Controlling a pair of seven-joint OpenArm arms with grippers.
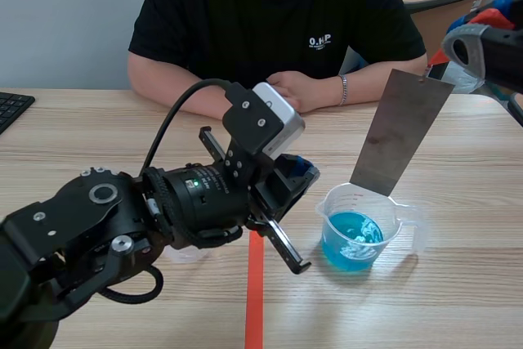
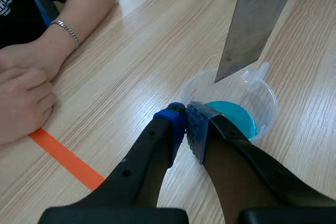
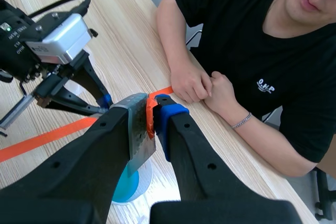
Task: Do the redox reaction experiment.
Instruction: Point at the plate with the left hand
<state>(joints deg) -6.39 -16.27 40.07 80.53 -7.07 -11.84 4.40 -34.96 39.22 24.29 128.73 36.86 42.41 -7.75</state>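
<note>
The metal sheet (image 1: 400, 132) hangs tilted over the beaker (image 1: 394, 236), its lower edge at about the height of the rim and not yet in the blue liquid (image 1: 345, 249); the beaker stands on the desk (image 1: 458, 300), near the orange tape line (image 1: 255, 300); the right end effector (image 3: 152, 113) holds the sheet by a red clip at its upper end, the clip clamped between the two pads; the left end effector (image 2: 184, 116) is closed, with no thing seen between its fingers, and its tips are just beside the near rim of the beaker

I judge that the step in hand is to lower the sheet into the liquid; to do it well, the right arm should bring the lower edge over the middle of the opening, turn the sheet more upright and go down slowly, so that the edge does not catch the rim and tip the light beaker; the closed left end effector should stay off the wall, or only steady it

The left wrist view shows that the corner of the sheet is above the far rim, clear of the liquid, which the scene view leaves uncertain; the right wrist view shows the grip on the clip; the scene view shows both arms, with the person's hands (image 1: 298, 87) resting well behind the beaker
</note>
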